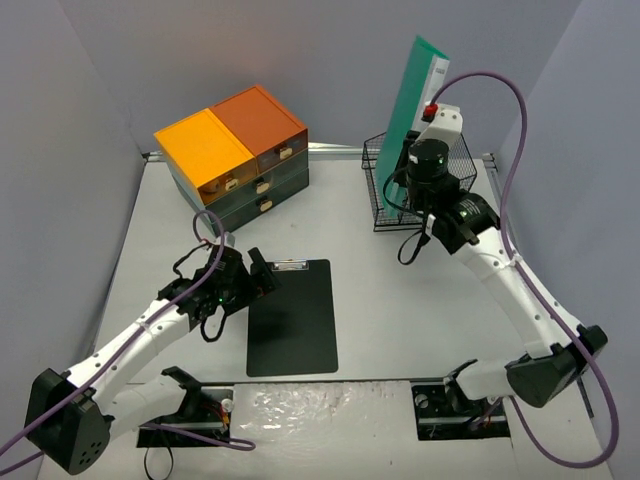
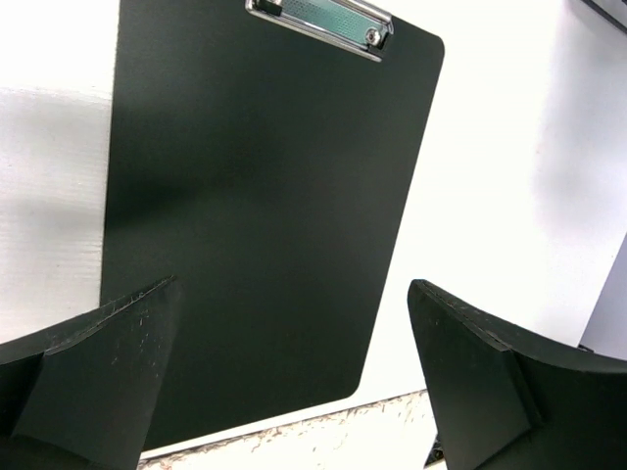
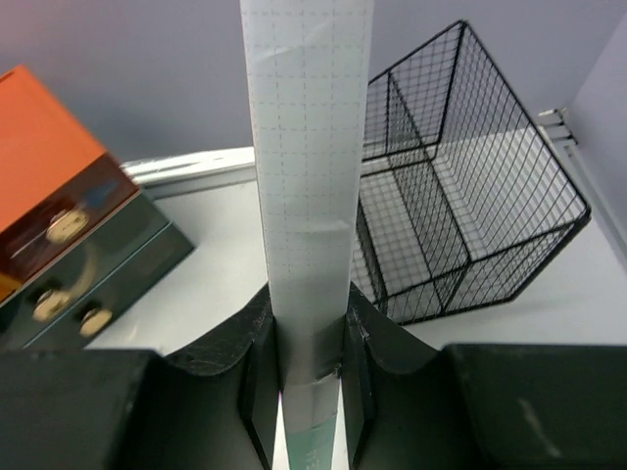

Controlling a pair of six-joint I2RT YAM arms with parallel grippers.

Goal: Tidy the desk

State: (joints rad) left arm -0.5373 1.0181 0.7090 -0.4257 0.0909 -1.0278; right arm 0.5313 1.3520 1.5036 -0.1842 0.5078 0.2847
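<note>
The white desk (image 1: 400,300) carries a black clipboard (image 1: 292,315) lying flat near its front middle, metal clip (image 2: 323,22) at the far end. My left gripper (image 1: 262,278) hovers at the clipboard's upper left edge. In the left wrist view it (image 2: 294,362) is open, with its fingers (image 2: 98,372) spread over the board (image 2: 265,196) and nothing between them. My right gripper (image 1: 412,160) is shut on a thin green book (image 1: 415,95), held upright above the black wire basket (image 1: 425,190). In the right wrist view the book's pale gridded edge (image 3: 309,147) stands clamped between the pads (image 3: 260,382).
An orange-topped drawer unit (image 1: 235,150) stands at the back left, also at the left edge of the right wrist view (image 3: 59,225). The wire basket (image 3: 470,206) sits at the back right by the metal rail (image 3: 196,168). Grey walls close in the sides.
</note>
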